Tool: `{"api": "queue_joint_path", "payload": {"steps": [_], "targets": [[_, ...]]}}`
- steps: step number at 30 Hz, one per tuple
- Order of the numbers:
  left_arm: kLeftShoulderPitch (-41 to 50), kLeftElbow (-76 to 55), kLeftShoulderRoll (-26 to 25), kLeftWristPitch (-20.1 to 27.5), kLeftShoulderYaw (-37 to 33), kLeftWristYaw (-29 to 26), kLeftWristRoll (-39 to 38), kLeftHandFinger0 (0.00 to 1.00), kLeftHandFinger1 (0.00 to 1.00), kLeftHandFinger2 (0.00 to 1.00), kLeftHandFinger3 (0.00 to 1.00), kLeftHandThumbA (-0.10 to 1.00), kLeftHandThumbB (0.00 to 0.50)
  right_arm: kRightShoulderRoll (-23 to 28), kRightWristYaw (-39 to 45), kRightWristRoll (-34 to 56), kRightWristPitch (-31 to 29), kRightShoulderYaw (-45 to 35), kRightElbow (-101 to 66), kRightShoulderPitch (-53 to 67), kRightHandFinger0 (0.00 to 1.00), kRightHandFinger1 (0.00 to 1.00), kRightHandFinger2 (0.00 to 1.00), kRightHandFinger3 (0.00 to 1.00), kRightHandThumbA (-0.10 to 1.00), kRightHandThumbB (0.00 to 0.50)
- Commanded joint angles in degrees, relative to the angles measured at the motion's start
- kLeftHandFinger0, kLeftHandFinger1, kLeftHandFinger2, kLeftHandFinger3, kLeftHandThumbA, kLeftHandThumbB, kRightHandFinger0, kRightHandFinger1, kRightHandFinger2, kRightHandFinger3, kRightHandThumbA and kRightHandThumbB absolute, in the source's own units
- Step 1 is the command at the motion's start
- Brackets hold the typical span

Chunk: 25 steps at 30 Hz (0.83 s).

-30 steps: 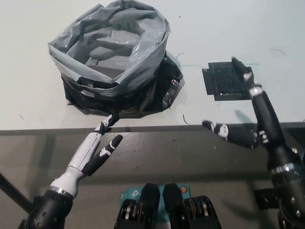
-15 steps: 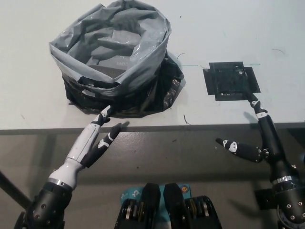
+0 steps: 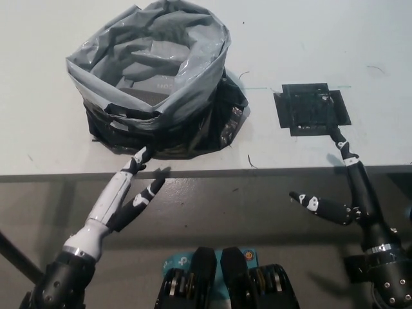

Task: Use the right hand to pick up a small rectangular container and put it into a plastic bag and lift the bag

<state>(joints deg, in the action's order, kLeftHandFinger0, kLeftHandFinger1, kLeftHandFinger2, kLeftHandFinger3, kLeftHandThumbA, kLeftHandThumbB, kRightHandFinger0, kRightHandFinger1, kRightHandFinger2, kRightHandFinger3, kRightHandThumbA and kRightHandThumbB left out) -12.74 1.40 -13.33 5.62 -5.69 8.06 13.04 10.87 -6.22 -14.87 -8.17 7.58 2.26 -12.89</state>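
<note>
The small, flat, dark rectangular container (image 3: pixel 312 108) lies on the pale bench (image 3: pixel 360 38), to the right of the bag and apart from it, with nothing gripping it. A narrower dark flange shows along its lower edge. Its top looks dark and faintly glossy; finer detail is too small to tell.

The black right hand (image 3: pixel 341 187) is below the container, near the bench's front edge. It holds nothing and its fingers (image 3: pixel 339 143) are spread: one reaches up over the bench, its tip just beneath the container's lower right corner, though contact cannot be judged. Another finger points left, over the grey strip in front of the bench.

The crumpled plastic bag (image 3: pixel 154 77), black outside with its grey inner side showing at the mouth and rim, stands on the bench at the upper left. Its mouth is wide open and its rim is rolled outward. Grey folds and a grey box with lettering are visible inside.

The white left hand (image 3: pixel 125 193) rests at the lower left, just in front of the bag's base. It is empty, its fingers loosely apart, with one dark fingertip at the bench edge close to the black plastic, apparently not gripping it.

A few thin dark threads lie on the bench surface.
</note>
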Motion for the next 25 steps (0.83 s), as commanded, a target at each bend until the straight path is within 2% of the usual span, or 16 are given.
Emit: {"api": "queue_joint_path", "payload": {"steps": [1, 9, 13, 25], "targets": [[2.5, -1.9, -0.9, 1.6, 0.2, -0.3, 0.0, 1.00, 1.00, 1.00, 1.00, 0.91, 0.194, -0.7, 0.2, -1.8, -3.8, 0.9, -0.8, 2.5, 1.00, 1.00, 1.00, 1.00, 1.00, 0.176], [8.8, -2.3, -0.7, 3.0, -0.4, -0.1, -0.2, 1.00, 1.00, 1.00, 1.00, 0.90, 0.179, -1.4, 0.3, -2.5, -5.5, 2.2, -0.5, 8.4, 1.00, 1.00, 1.00, 1.00, 1.00, 0.168], [10.3, -2.4, -0.7, 2.9, -0.6, -0.2, 0.3, 1.00, 1.00, 1.00, 1.00, 0.89, 0.197, -1.7, 0.5, -2.3, -6.5, 2.7, -0.2, 9.9, 1.00, 1.00, 1.00, 1.00, 1.00, 0.185], [11.0, -2.4, -1.0, 3.3, -0.3, -0.5, 0.7, 1.00, 1.00, 1.00, 1.00, 0.90, 0.189, -2.2, 0.1, -3.3, -7.4, 3.0, 0.2, 10.2, 1.00, 1.00, 1.00, 1.00, 1.00, 0.199]]}}
